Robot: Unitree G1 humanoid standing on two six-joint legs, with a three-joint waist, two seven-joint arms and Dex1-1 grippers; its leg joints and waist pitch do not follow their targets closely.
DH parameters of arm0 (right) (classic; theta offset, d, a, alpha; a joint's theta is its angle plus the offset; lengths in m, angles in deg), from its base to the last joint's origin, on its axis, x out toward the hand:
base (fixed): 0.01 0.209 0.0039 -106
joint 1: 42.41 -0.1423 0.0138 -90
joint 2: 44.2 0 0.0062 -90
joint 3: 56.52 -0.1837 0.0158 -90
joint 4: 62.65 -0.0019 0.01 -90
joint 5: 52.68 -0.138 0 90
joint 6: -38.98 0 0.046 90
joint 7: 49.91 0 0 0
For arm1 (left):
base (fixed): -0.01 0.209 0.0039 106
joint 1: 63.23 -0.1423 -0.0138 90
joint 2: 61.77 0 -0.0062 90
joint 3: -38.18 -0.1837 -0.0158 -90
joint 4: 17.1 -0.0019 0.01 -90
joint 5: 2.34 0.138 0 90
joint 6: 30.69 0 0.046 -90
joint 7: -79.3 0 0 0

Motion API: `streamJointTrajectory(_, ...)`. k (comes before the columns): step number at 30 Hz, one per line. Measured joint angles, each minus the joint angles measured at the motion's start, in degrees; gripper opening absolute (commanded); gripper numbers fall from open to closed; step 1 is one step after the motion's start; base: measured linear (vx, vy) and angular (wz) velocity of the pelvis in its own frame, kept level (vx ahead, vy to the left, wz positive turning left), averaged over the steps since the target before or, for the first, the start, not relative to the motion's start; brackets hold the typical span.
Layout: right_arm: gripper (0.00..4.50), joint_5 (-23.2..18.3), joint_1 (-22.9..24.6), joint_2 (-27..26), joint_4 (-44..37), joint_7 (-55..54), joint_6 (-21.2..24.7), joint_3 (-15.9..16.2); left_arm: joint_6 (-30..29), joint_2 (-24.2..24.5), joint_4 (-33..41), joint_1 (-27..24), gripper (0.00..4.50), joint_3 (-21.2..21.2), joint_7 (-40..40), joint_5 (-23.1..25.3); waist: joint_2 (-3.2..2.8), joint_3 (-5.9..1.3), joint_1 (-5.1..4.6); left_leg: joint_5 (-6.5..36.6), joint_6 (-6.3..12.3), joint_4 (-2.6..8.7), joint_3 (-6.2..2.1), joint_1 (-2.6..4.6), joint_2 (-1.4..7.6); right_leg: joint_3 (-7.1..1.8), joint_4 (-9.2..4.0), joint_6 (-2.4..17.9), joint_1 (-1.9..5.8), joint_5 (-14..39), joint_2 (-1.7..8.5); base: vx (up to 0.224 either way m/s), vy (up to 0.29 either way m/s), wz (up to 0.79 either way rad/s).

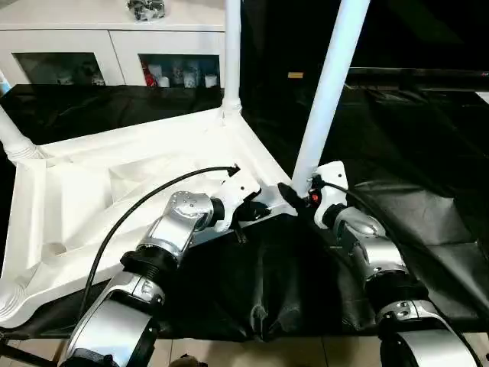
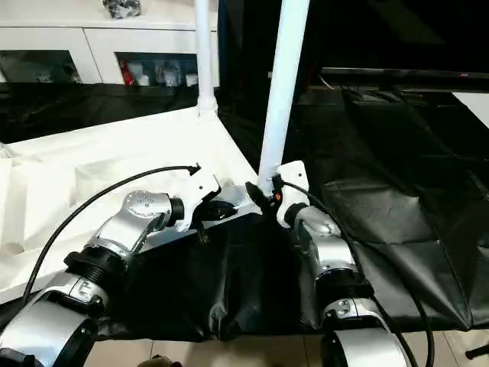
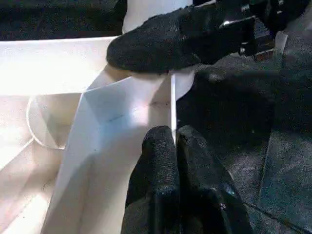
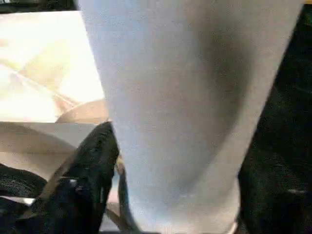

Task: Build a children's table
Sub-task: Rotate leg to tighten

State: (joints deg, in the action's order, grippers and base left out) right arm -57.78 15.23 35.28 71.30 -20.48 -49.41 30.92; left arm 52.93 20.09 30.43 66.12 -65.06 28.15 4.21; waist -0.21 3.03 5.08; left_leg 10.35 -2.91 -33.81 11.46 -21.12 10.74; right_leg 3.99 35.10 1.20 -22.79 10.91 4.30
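Holding the top [image 1: 114,191] upside down on the black table [image 1: 428,145], my left gripper [image 3: 171,141] is pinched on its rim at the near corner. Beside that corner, my right gripper [image 1: 294,196] grasps the leg [image 1: 328,84] at its base. I judge that leg barely seated; any tilt could pop it out.

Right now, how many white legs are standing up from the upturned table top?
3. One leg at the far corner, one leg at the near right corner beside the right gripper, one leg at the far left corner. The fourth corner's socket is cropped.
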Motion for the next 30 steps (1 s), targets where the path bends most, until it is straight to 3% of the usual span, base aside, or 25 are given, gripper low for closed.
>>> streamJointTrajectory(7,4.07,-1.1,1.2,2.5,-1.7,9.8,0.2,1.6,1.9,2.3,1.6,-1.1,0.0,-0.5,-6.3,-0.6,0.02,0.01,0.06,0.0,0.0,0.08,0.0,-0.06,0.02,0.02,-0.03,-0.1,-0.09,0.1,-0.01,0.0,0.0,0.0)
streamJointTrajectory(16,4.07,-3.4,3.9,9.9,-7.0,29.0,2.4,6.1,3.3,6.1,3.6,-2.1,0.0,-1.9,-15.7,-2.9,0.08,0.07,1.15,0.0,0.02,-0.03,0.01,-0.23,0.06,0.06,-0.04,-0.1,-0.15,0.0,-0.01,0.0,0.0,0.0)
streamJointTrajectory(17,3.83,-3.5,4.3,11.3,-8.0,32.5,2.7,7.2,3.6,6.9,4.1,-2.5,0.0,-2.1,-17.6,-3.5,0.09,0.07,1.4,0.0,0.02,-0.02,0.01,-0.23,0.06,0.07,-0.04,-0.1,-0.15,0.1,-0.01,0.0,0.0,0.0)
streamJointTrajectory(21,3.63,-3.9,5.0,13.3,-9.8,39.3,3.4,9.3,3.9,9.0,5.4,-3.2,0.0,-2.7,-22.4,-4.4,0.12,0.09,1.75,0.0,0.03,-0.05,0.01,-0.25,0.08,0.08,-0.04,-0.1,-0.15,0.1,-0.01,0.0,0.0,0.0)
streamJointTrajectory(30,2.87,-4.7,5.9,14.7,-12.4,44.0,5.8,10.7,3.8,10.3,6.2,-3.4,0.0,-3.5,-26.8,-4.8,0.14,0.1,2.37,0.0,0.03,-0.06,0.01,-0.26,0.08,0.08,-0.04,-0.1,-0.14,0.1,0.0,0.0,0.0,0.0)
